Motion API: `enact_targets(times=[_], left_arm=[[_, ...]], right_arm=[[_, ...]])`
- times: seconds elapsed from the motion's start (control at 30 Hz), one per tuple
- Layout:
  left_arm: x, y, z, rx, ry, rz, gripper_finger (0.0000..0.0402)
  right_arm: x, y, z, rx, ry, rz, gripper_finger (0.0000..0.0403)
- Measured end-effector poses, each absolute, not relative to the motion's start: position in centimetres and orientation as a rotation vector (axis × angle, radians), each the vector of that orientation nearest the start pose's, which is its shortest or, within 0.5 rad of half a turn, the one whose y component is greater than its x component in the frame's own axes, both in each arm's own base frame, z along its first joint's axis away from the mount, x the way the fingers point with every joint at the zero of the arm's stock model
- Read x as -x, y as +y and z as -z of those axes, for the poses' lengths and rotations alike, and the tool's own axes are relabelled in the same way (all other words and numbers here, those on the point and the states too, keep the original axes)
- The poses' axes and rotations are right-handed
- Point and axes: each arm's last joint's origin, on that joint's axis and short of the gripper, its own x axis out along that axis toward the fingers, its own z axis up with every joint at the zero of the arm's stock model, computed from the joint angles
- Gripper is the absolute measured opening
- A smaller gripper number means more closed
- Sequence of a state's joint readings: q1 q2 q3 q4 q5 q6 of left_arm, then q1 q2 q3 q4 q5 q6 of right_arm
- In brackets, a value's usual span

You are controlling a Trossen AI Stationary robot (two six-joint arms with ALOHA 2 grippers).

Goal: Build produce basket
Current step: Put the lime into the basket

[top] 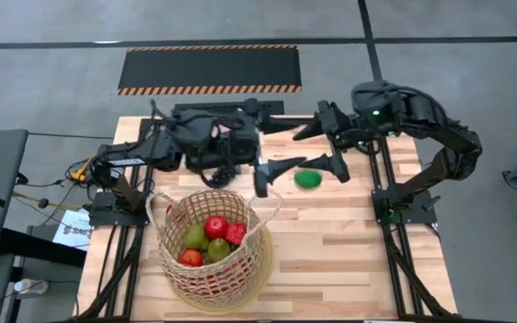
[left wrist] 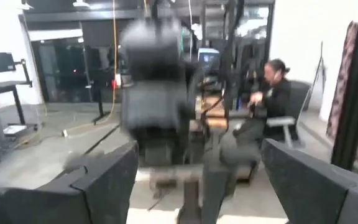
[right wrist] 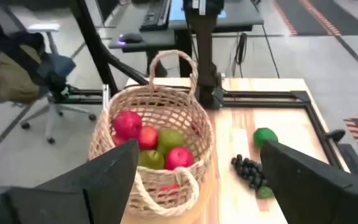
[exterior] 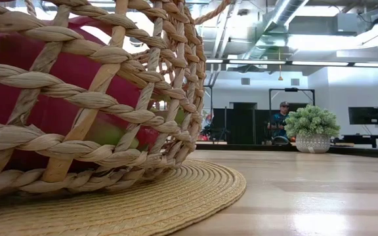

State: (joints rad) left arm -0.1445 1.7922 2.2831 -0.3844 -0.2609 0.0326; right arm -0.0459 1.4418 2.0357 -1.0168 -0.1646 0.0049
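Produce is what remains to be fetched, and both hands are seen empty with fingers spread wide: the right hand hangs over the far middle of the tabletop, the left hand just beside it, nearer the centre. Just under and between them lies a green lime, bare on the wood; in the right wrist view a dark grape bunch is shown lying just beside that lime. It is judged that the lime is the piece in hand: it would best be approached from straight above, fingers kept wide until they straddle its middle, then closed gently, since a round toy fruit is likely to roll away if nudged off-centre. The grapes should be left untouched meanwhile. Outward, toward the near left edge, stands the basket, upright. Counted: one basket, two thin loop handles; inside, about five pieces can be told, three red and two green; outside, two green pieces and one grape bunch.
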Motion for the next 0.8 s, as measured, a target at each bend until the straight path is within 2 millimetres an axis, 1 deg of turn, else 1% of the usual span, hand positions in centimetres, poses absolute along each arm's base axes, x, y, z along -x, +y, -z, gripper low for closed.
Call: enact_targets(times=[0.1,0.23,0.3,0.33,0.43,0.53,0.7,0.8], left_arm=[[-36.3,-4.7,-53.4,-0.043,-0.076,-0.118,0.0315],[-35.4,-4.5,-53.7,-0.004,-0.044,-0.118,0.0304],[-35.0,-4.6,-53.1,0.017,0.026,-0.114,0.0302],[-35.0,-4.7,-52.9,0.031,0.045,-0.117,0.03],[-34.5,-5.1,-52.2,0.034,0.131,-0.136,0.0296],[-33.8,-5.2,-51.3,0.038,0.245,-0.176,0.0295],[-34.0,-4.7,-49.6,0.123,0.357,-0.226,0.03],[-33.7,-4.6,-49.8,0.17,0.365,-0.238,0.0304]], right_arm=[[-24.0,-0.9,-51.5,-0.052,0.409,-0.109,0.0355],[-24.3,-0.9,-51.2,-0.052,0.431,-0.111,0.0355],[-24.0,-0.9,-51.3,-0.054,0.428,-0.114,0.0355],[-23.6,-0.8,-51.3,-0.055,0.439,-0.115,0.0354],[-22.6,-0.7,-50.9,-0.065,0.516,-0.117,0.0352],[-22.4,-0.8,-50.6,-0.065,0.548,-0.106,0.0352],[-22.5,-1.6,-50.0,-0.026,0.611,-0.004,0.0351],[-23.2,-3.1,-49.3,-0.011,0.665,0.145,0.0349]])
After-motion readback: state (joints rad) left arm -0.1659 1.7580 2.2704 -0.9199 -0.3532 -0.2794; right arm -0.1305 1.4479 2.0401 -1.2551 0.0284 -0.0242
